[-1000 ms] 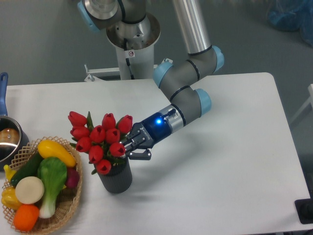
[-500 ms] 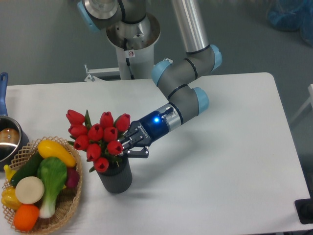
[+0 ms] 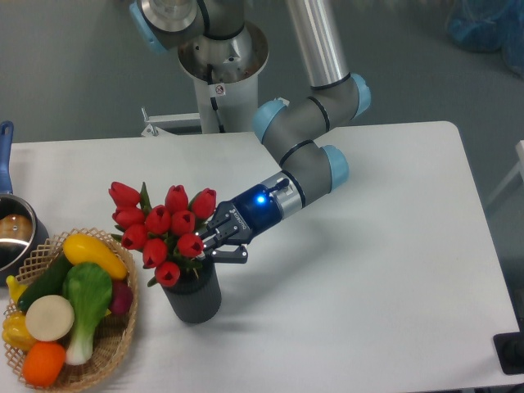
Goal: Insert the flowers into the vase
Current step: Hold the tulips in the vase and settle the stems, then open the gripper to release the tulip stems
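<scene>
The flowers (image 3: 160, 229), a bunch of red tulip heads with green leaves, stand with their stems down in the vase (image 3: 194, 300), a short dark grey cylinder on the white table. The heads lean to the left over the rim. My gripper (image 3: 214, 248) reaches in from the right at the rim of the vase, just behind the flowers, with its dark fingers (image 3: 232, 255) close together around the stems. The stems themselves are hidden by the heads and the fingers.
A wicker basket (image 3: 123, 334) with colourful fruit and vegetables stands left of the vase, close to it. A metal pot (image 3: 15, 237) with a blue handle (image 3: 5, 151) is at the left edge. The arm's base (image 3: 221, 74) is behind the table.
My gripper has hardly moved, and the flower heads have shifted a little to the left.
</scene>
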Motion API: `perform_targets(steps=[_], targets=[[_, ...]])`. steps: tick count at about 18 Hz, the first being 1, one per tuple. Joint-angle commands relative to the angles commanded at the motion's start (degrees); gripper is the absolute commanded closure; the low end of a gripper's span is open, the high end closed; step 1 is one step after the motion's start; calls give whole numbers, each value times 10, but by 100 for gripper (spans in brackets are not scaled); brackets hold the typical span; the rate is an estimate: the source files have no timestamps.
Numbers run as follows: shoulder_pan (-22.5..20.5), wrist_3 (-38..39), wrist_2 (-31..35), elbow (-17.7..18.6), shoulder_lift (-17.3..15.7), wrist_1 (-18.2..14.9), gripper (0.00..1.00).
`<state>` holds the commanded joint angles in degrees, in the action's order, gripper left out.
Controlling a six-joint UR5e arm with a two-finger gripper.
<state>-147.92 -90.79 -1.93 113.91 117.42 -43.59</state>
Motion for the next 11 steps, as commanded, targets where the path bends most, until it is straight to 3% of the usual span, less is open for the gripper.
perform_targets(steps=[4,11], targets=[[-1,-1,0,-2,0,0,65],[-1,-2,0,-2,0,0,65]])
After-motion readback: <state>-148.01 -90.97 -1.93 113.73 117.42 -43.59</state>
